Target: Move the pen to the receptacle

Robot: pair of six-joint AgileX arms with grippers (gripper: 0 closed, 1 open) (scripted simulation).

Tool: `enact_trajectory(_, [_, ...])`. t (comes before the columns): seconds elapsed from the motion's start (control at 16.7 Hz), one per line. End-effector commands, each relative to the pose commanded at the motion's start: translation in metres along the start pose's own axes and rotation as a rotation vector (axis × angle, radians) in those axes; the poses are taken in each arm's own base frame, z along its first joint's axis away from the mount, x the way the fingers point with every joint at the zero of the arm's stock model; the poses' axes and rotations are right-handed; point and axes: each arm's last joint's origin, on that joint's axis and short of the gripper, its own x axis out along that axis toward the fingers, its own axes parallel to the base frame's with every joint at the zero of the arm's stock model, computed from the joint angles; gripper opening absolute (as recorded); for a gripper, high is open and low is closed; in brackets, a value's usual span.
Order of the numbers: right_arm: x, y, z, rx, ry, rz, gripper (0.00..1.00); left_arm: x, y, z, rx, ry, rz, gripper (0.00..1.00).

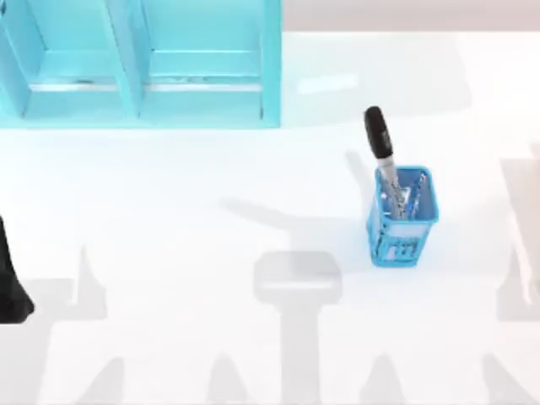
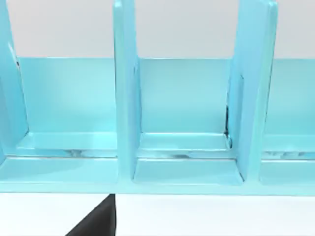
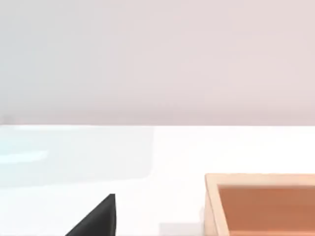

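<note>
One arm, my left (image 1: 13, 283), sits parked at the top view's left edge; its end effector's state I cannot tell. Right of centre on the white counter (image 1: 169, 219), the pen (image 1: 381, 148) stands tilted in the blue cup (image 1: 402, 221), black cap up. Left wrist view faces a blue shelf (image 2: 128, 98). Right wrist view catches a tan box (image 3: 261, 204).

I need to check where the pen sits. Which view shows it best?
The top view: the pen stands tilted in the blue cup, black cap up. The left wrist view faces the light-blue shelf; the right wrist view faces an orange tray on the table.
</note>
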Motion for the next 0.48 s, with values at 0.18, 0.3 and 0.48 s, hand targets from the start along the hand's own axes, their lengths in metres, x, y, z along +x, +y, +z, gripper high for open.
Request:
enact_trajectory(0.18, [0.000,0.000,0.000,-0.003,0.007,0.007,1.00,0.000,0.000,0.000,0.000,0.000,0.000,1.00])
enact_trajectory(0.3, [0.002,0.002,0.005,-0.015,0.035,0.039,1.00,0.000,0.000,0.000,0.000,0.000,0.000,1.00])
enact_trajectory(0.48, [0.010,0.006,0.017,-0.040,0.107,0.122,1.00,0.000,0.000,0.000,0.000,0.000,0.000,1.00])
